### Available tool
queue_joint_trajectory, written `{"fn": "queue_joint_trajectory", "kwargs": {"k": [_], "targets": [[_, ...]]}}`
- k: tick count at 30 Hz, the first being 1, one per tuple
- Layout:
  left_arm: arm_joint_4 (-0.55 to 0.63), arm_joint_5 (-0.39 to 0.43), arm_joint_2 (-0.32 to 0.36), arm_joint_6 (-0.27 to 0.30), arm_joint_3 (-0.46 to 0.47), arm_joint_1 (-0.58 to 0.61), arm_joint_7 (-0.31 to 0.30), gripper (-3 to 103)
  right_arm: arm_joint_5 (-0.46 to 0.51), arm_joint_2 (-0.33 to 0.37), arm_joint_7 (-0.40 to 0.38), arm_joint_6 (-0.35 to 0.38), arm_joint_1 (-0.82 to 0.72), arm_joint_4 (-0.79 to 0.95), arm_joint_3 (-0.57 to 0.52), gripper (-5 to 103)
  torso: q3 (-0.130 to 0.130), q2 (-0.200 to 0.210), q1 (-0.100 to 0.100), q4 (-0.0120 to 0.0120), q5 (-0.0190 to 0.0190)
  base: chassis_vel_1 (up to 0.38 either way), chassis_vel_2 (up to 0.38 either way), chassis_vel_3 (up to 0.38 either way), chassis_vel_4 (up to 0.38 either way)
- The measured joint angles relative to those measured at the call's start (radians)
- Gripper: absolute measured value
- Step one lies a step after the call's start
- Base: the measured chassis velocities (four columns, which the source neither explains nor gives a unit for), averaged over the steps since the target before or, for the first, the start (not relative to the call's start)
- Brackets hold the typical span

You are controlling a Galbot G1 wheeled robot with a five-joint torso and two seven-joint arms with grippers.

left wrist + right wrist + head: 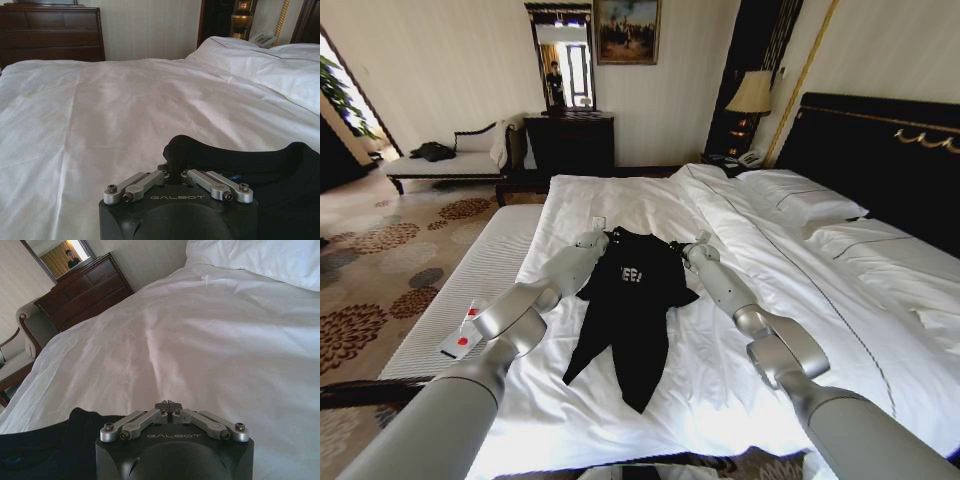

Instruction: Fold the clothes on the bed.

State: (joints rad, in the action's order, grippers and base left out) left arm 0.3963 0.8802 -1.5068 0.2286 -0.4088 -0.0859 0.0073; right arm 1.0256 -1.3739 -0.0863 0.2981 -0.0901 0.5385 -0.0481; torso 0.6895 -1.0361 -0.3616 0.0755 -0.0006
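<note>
The black short-sleeved soft-fabric T-shirt (pixel 632 300) lies on the white sheets of the large bed (pixel 720 390), partly bunched. The left end effector (pixel 172 172) is closed on a fold of its fabric at one shoulder. The right end effector (pixel 168 405) is closed beside the opposite shoulder, pinching no visible fabric.

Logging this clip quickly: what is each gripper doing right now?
Left gripper: shut on the T-shirt, pinching its collar edge.
Right gripper: shut; whether it holds fabric cannot be told.
</note>
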Motion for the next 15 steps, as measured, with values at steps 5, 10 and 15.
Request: {"fn": "queue_joint_trajectory", "kwargs": {"k": [5, 10, 15], "targets": [[-0.01, -0.037, -0.001, -0.008, 0.04, 0.019, 0.001, 3, -0.042, -0.025, 0.016, -0.022, 0.013, -0.046, -0.032, 0, 0.0, 0.0, 0.0, 0.0, -0.0001, 0.0, 0.0, 0.0, 0.0], [-0.018, -0.069, -0.02, -0.012, 0.063, 0.032, 0.001, 3, -0.06, -0.033, 0.026, -0.033, 0.012, -0.058, -0.04, 0, 0.0, 0.0, 0.0, -0.0001, -0.0001, 0.0, 0.0, 0.0, 0.0], [-0.054, -0.113, -0.058, -0.016, 0.106, 0.039, 0.0, 3, -0.087, -0.047, 0.029, -0.042, 0.002, -0.068, -0.046, 0, 0.0, 0.0, 0.0, 0.0007, 0.0001, 0.0, 0.0, 0.0, 0.0]]}}
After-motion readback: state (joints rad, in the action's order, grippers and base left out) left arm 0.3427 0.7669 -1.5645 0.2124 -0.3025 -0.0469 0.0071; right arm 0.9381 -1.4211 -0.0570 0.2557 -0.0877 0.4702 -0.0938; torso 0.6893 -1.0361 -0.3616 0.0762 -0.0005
